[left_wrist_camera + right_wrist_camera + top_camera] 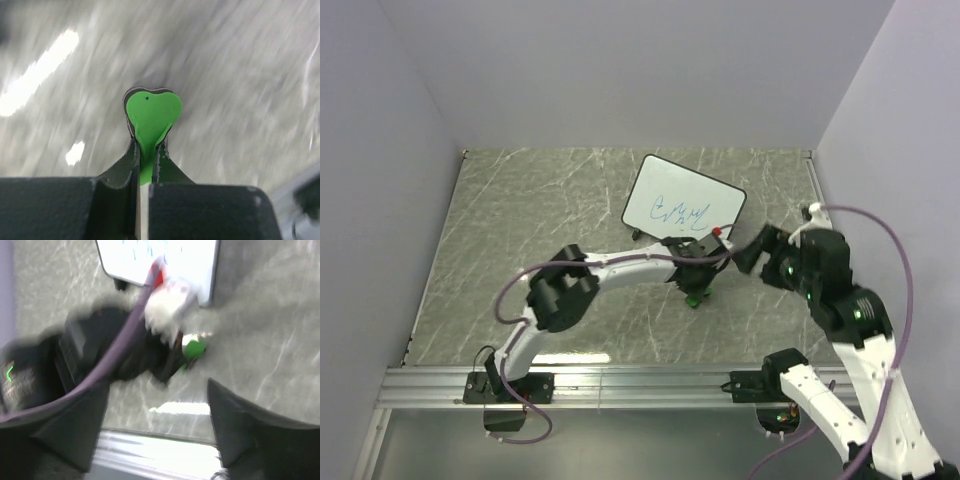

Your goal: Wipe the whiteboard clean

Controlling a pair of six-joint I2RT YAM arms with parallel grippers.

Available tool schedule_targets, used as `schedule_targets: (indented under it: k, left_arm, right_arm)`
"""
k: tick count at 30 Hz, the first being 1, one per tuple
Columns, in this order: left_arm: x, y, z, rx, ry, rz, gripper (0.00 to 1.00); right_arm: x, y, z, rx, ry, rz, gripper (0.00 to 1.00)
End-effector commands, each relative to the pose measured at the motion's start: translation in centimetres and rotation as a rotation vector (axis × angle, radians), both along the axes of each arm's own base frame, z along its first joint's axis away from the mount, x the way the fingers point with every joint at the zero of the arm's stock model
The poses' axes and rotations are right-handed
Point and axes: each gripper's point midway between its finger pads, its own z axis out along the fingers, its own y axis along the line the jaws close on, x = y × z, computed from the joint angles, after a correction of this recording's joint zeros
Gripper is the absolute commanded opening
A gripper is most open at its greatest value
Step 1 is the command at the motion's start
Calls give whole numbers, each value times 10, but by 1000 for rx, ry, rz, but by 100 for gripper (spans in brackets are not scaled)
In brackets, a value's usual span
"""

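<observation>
Pinched flat between the 2 dark fingers [120, 172] of the left tool [147, 149], a heart-shaped green piece [151, 116] with a dark backing sticks out ahead of the tips, over blurred grey stone. Seen from above, that tool sits low over the counter [520, 220], right of its middle and just short of the board's near edge. Whether the green piece touches the stone cannot be told.

The whiteboard [685, 195] lies towards the far edge of the counter, a little right of centre and turned at an angle, 1 corner pointing at the far edge. A blue scribble [680, 212] runs across its near half, whole and unsmudged. The right tool [752, 248] hangs just beside the board's right corner, aimed at the left tool, its 2 fingers spread wide and holding nothing.

By the look of it, the wiper is in hand and the approach is under way, while the wiping itself has not begun. The next move calls for lifting the green piece over the board's thin black edge, laying its face on the scribble and sweeping across the ink with steady pressure. A light board on small feet may well slide under that push, so the spread right tool is well placed to brace it.
</observation>
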Motion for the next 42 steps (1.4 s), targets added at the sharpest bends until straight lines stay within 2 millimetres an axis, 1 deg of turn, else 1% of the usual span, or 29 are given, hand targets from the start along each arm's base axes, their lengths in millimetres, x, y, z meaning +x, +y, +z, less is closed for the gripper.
schedule_targets:
  k: [1,2,3,4,5,6,7,8,9,10,11,12,13,14,16,17,19,20,23,25,26,29,32,34,37,38,40,41,42]
  left_arm:
    - [-6,28,69,-117,5,110,0]
    - [-3,38,72,-125,17,154,0]
    - [-7,53,64,-103,32,175,0]
    - [-5,61,81,-132,6,199,0]
    - [-4,73,79,-119,10,231,0]
    - [-1,80,85,-122,-4,252,0]
    - [1,87,101,-147,-25,270,0]
    - [6,97,105,-137,-46,309,0]
    - [9,101,120,-165,-66,325,0]
    - [12,106,126,-172,-76,343,0]
    - [18,113,131,-179,-89,378,0]
    - [21,116,137,-191,-95,388,0]
    - [23,121,146,-212,-103,402,0]
    - [27,127,148,-219,-102,420,0]
    - [31,132,157,-239,-113,429,0]
    - [38,137,160,-243,-124,441,0]
    - [45,143,169,-256,-136,457,0]
    - [54,147,177,-270,-147,471,0]
    - [68,151,196,-318,-156,480,0]
    - [75,153,201,-327,-161,480,0]
    - [79,152,210,-337,-175,476,0]
    - [90,154,215,-326,-192,481,0]
    - [102,149,215,-339,-200,483,0]
    - [108,142,206,-345,-184,481,0]
    - [119,124,199,-387,-164,458,0]
    - [119,116,198,-410,-144,437,0]
    - [129,100,192,-458,-140,421,0]
    - [130,90,183,-469,-113,398,0]
    - [134,83,182,-488,-111,388,0]
  right_arm:
    - [41,11,81,89,-251,2,99]
    - [57,6,89,102,-258,-32,100]
    - [67,8,92,120,-249,-24,100]
    - [79,10,96,138,-247,-10,100]
    - [101,5,86,151,-197,-34,100]
    - [111,1,82,149,-182,-62,100]
    - [123,-1,82,146,-191,-75,100]
    - [138,-4,71,147,-152,-98,100]
    - [149,-13,63,155,-131,-135,100]
    - [159,-13,60,184,-125,-127,100]
    - [171,-10,41,219,-71,-124,98]
    - [179,-20,36,245,-65,-144,97]
    - [191,-20,46,288,-128,-104,97]
    - [200,-22,29,295,-102,-109,96]
    - [214,-33,19,300,-110,-122,96]
    - [219,-38,1,299,-72,-143,96]
    - [228,-54,-8,329,-93,-171,96]
    - [225,-52,-28,374,-53,-171,96]
    - [229,-53,-47,407,-77,-140,95]
    - [232,-45,-54,432,-97,-83,93]
    - [233,-44,-65,448,-76,-85,92]
    - [234,-37,-82,507,-89,-55,90]
    - [234,-28,-89,558,-107,-5,87]
    - [234,-27,-92,563,-117,4,85]
    - [238,-25,-96,562,-121,34,71]
    - [239,-24,-102,564,-108,41,61]
    - [243,-22,-100,564,-115,61,53]
    - [243,-21,-102,565,-108,74,46]
    - [243,-20,-102,565,-102,82,45]
